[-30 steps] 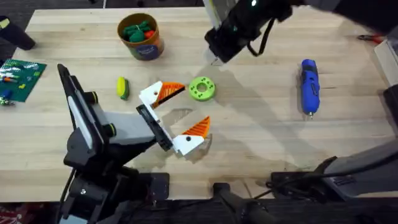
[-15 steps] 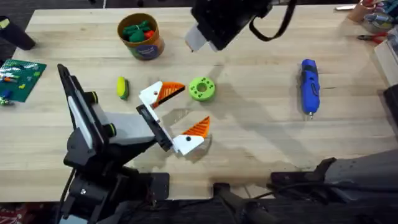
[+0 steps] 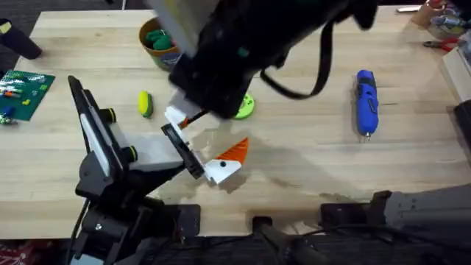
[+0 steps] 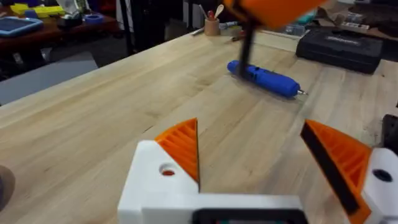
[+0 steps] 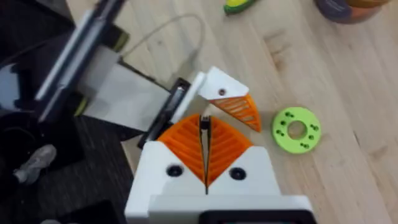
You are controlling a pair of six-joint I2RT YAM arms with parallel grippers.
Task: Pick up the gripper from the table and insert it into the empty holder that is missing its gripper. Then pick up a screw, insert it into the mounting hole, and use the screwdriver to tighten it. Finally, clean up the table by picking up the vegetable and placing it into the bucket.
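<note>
A finger of my left gripper (image 3: 179, 115), white with an orange ribbed tip, is held above the table at the far end of the black holder (image 3: 184, 152). In the right wrist view that finger (image 5: 227, 96) sits just beyond my right gripper (image 5: 205, 134), whose orange pads are shut with a small dark screw between their tips. The right arm (image 3: 243, 51) hangs large and dark over it. My left gripper (image 4: 249, 127) is open, its fingers (image 4: 339, 162) wide apart. The blue screwdriver (image 3: 366, 101) lies at the right. The yellow-green vegetable (image 3: 145, 104) lies left of the gripper. The bucket (image 3: 157, 40) is half hidden.
A lime-green disc (image 5: 296, 129) with a hole lies beside my left gripper, mostly covered in the overhead view. The grey-and-black arm (image 3: 110, 147) with green knobs fills the front left. A green board (image 3: 22, 92) sits at the left edge.
The right arm swung from the back middle down and to the left, and now hangs over my left gripper, hiding most of the disc and bucket. The things on the table stayed put.
</note>
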